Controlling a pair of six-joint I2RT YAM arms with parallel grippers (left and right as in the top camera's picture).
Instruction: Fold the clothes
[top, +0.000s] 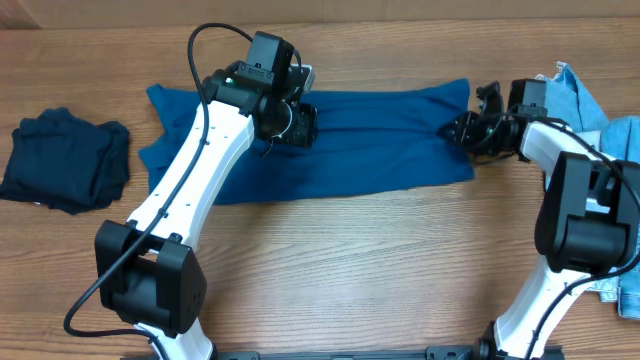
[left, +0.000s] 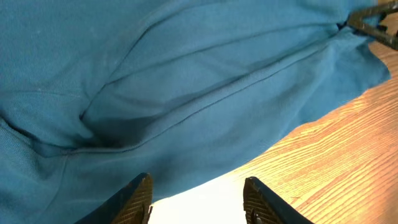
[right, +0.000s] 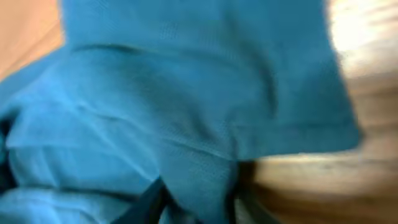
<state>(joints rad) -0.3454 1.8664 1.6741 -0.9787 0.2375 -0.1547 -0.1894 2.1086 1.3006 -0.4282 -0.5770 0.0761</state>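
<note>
The clothes lie on the wooden table. A large mid-blue knit garment (top: 380, 140) is spread flat across the middle. My left gripper (top: 292, 126) hovers over its upper left part. In the left wrist view its jaws (left: 198, 202) stand open with nothing between them, and the blue cloth (left: 186, 74) lies ahead of them. My right gripper (top: 463, 130) is at the garment's right edge. The right wrist view is blurred, and there the gripper (right: 199, 202) is closing on a fold of the blue cloth (right: 205, 174).
A folded dark navy garment (top: 65, 160) lies at the far left. Pale blue denim pieces (top: 585, 100) and a bright blue cloth (top: 625, 135) are heaped at the right edge, behind my right arm. Bare wood (top: 350, 270) fills the front of the table.
</note>
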